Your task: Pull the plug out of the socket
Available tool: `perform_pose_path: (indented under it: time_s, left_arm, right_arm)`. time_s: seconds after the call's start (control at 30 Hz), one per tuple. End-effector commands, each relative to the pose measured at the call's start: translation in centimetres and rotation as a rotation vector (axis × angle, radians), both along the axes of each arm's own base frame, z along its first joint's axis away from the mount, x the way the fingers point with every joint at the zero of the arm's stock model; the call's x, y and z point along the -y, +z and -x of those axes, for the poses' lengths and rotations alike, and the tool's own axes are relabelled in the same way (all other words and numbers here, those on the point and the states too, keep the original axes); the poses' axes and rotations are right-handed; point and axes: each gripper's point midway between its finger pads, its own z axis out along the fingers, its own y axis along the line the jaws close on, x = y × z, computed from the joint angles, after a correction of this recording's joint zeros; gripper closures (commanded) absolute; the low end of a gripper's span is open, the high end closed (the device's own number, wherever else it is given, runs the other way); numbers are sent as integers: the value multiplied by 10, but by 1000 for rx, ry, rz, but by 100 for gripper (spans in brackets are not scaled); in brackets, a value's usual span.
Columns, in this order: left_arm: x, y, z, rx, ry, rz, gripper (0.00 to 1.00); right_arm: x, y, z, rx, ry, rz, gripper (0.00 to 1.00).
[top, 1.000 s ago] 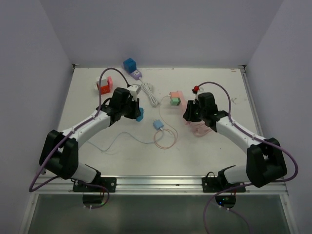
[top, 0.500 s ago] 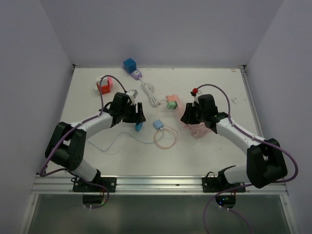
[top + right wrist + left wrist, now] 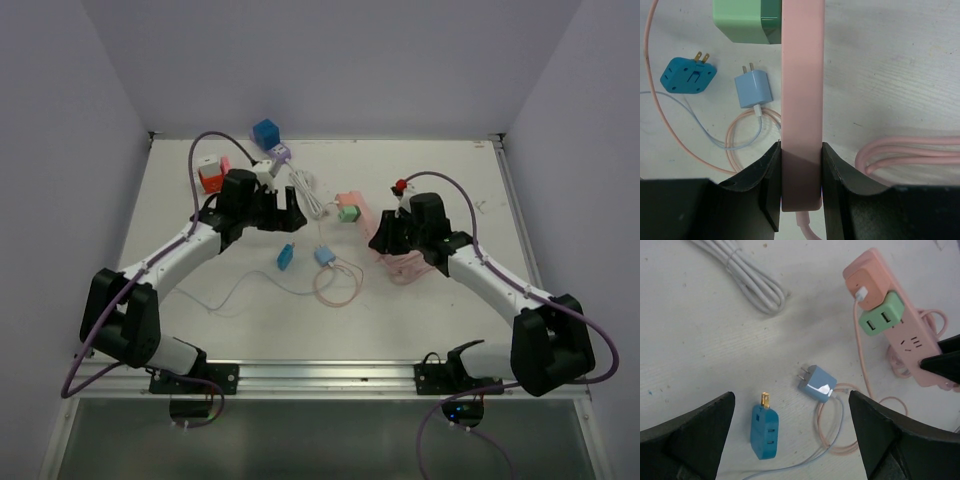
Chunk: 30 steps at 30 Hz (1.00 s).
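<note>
My right gripper [image 3: 801, 150] is shut on the end of the pink power strip [image 3: 801, 75], the socket, holding it edge-on. A green plug [image 3: 742, 20] and a salmon plug [image 3: 867, 282] sit in the strip [image 3: 910, 342]. A teal plug [image 3: 765, 432] lies loose on the table, prong pointing away. My left gripper [image 3: 791, 400] hangs open above it, touching nothing. In the top view the left gripper [image 3: 278, 207] is behind the teal plug [image 3: 285, 257], and the right gripper [image 3: 385, 235] is at the strip [image 3: 358, 203].
A light blue charger [image 3: 818, 385] with a looped thin cable [image 3: 338, 285] lies beside the teal plug. A white cable bundle [image 3: 747, 280] lies behind. A blue block [image 3: 266, 133] and a red block [image 3: 212, 175] stand at the back left. The strip's pink cord [image 3: 910, 150] coils at right.
My left gripper opened and let the teal plug drop to the table, then drew back toward the far side. The right gripper kept its hold on the strip, shifting slightly left.
</note>
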Motion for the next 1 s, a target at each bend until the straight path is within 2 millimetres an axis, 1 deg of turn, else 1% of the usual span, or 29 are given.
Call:
perform_pose_path:
  time_s: [0.0, 0.03, 0.1, 0.2, 0.23, 0.27, 0.3, 0.33, 0.4, 0.43, 0.5, 0.53, 0.63, 0.67, 0.77, 0.83, 0.97]
  left_arm:
    - [9, 52, -7, 35, 30, 110, 0]
    - [12, 62, -9, 35, 47, 140, 0]
    - [18, 71, -9, -7, 98, 214, 0]
    - [31, 89, -9, -20, 134, 290, 0]
    - [38, 98, -9, -2, 146, 292, 0]
    - [43, 103, -8, 1, 152, 296, 1]
    - [57, 107, -2, -2, 133, 302, 2]
    - [63, 115, -5, 14, 142, 305, 2]
    - [79, 121, -2, 4, 135, 333, 5]
    - [93, 122, 1, -3, 112, 343, 5]
    - [108, 120, 6, -35, 110, 360, 7]
    - [113, 113, 4, -52, 118, 358, 8]
    - [124, 105, 6, -75, 147, 382, 11]
    - [127, 104, 7, -77, 148, 392, 11]
    - [133, 92, 6, -110, 189, 404, 11]
    - [136, 82, 2, -128, 209, 408, 11]
    - [142, 71, -4, -159, 231, 422, 10]
  right_arm:
    - [-11, 52, -13, 146, 31, -76, 100]
    - [-11, 54, -14, 152, 27, -81, 100]
    - [-13, 57, -14, 162, 19, -100, 100]
    - [-15, 60, -16, 167, 8, -122, 100]
    - [-16, 61, -16, 166, 9, -130, 100]
    - [-16, 61, -17, 172, 6, -138, 100]
    - [-18, 62, -16, 171, 4, -148, 100]
    - [-19, 63, -16, 172, 1, -153, 100]
    - [-21, 65, -15, 176, -1, -167, 100]
    - [-22, 65, -15, 179, -2, -170, 100]
    - [-24, 67, -15, 183, -6, -180, 100]
    - [-24, 68, -15, 187, -9, -184, 100]
    - [-23, 67, -12, 181, -27, -194, 100]
    - [-24, 73, -14, 205, -28, -212, 100]
    - [-26, 74, -10, 204, -35, -234, 100]
    - [-27, 74, -8, 200, -42, -248, 100]
    - [-31, 73, -1, 197, -37, -287, 100]
